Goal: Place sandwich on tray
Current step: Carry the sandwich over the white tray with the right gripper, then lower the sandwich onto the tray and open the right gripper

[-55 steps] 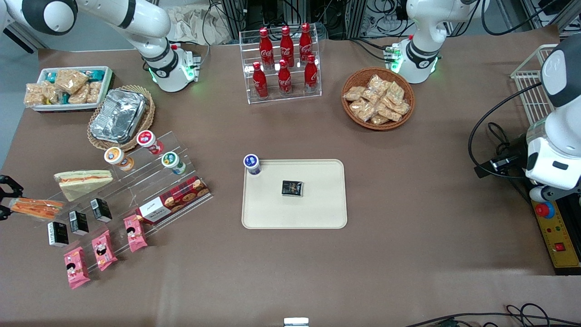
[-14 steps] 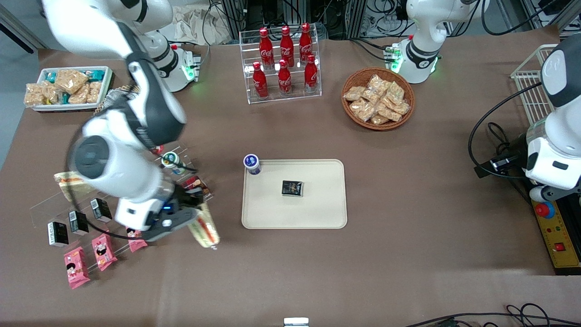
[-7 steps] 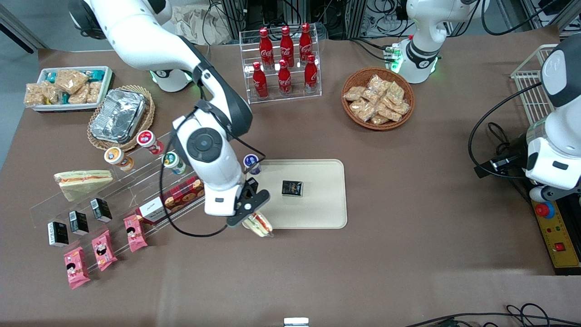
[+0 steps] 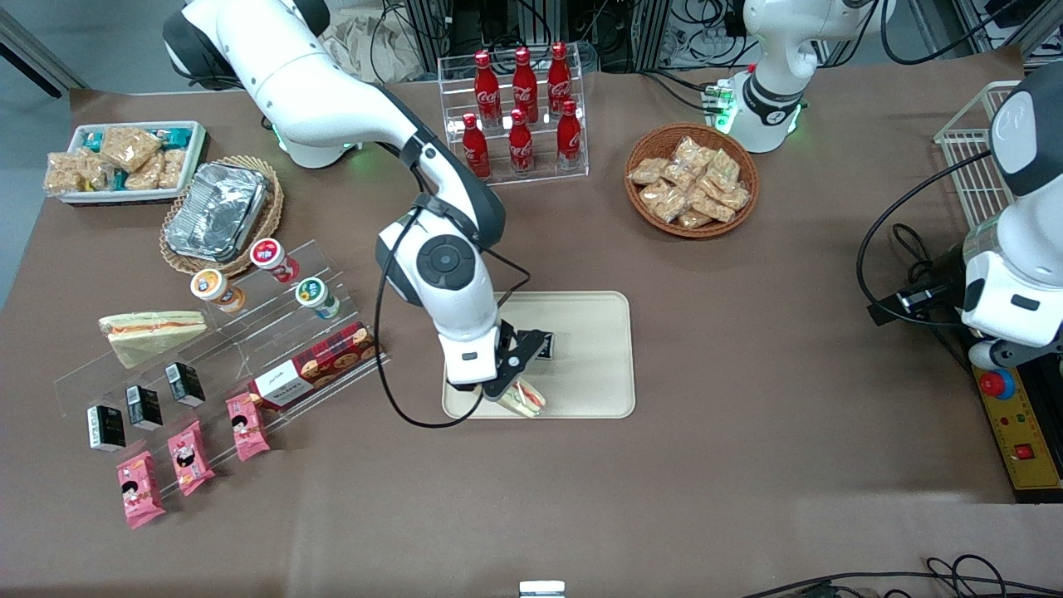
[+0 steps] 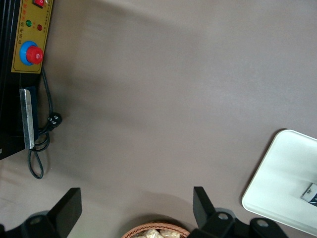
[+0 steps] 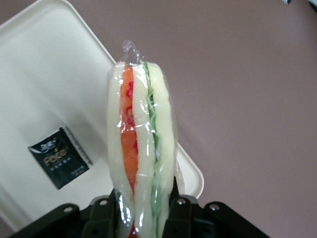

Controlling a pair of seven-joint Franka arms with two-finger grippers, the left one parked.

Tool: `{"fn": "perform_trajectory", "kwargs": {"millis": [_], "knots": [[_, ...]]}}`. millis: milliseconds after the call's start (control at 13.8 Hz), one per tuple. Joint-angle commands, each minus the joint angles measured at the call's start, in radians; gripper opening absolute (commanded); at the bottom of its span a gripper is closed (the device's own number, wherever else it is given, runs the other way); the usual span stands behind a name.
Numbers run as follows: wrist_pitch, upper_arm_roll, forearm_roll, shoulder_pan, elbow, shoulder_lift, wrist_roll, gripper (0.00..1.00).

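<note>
Sandwich (image 4: 526, 397) clamped edge-on in gripper (image 4: 516, 390), fingers pressed against both bread faces, orange-red and green filling stripes showing through clear wrap (image 6: 141, 148). Held above tray (image 4: 594, 365), over the edge nearest the front camera, roughly at 7 o'clock from tray centre. Whether touching the tray surface or hanging just above: cannot tell. Small black packet (image 4: 542, 347) lying flat on tray, at about 1 o'clock from sandwich, partly covered by gripper body in front view; seen whole in wrist view (image 6: 58, 157), just beside the wedge. Paler sandwich wedge (image 4: 151, 332) resting on clear stepped rack (image 4: 241, 349), toward the working arm's end of the table. Coca-Cola bottles (image 4: 521, 112) in clear stand at 12 o'clock from tray.
</note>
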Motion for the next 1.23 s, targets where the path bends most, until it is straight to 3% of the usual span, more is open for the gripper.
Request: {"fn": "perform_trajectory", "kwargs": {"millis": [0,507,651,724,796,1158], "knots": [[0.043,-0.006,-0.095,0.040,0.007,0.042,-0.005,0.37],[0.043,-0.008,-0.120,0.074,-0.004,0.081,-0.001,0.44],[0.043,-0.008,-0.116,0.073,-0.005,0.081,0.008,0.50],[0.043,-0.008,-0.111,0.070,-0.004,0.081,0.012,0.92],[0.047,-0.009,-0.108,0.057,-0.004,0.079,0.018,0.98],[0.086,-0.005,-0.099,0.010,-0.005,0.078,0.006,0.98]]}}
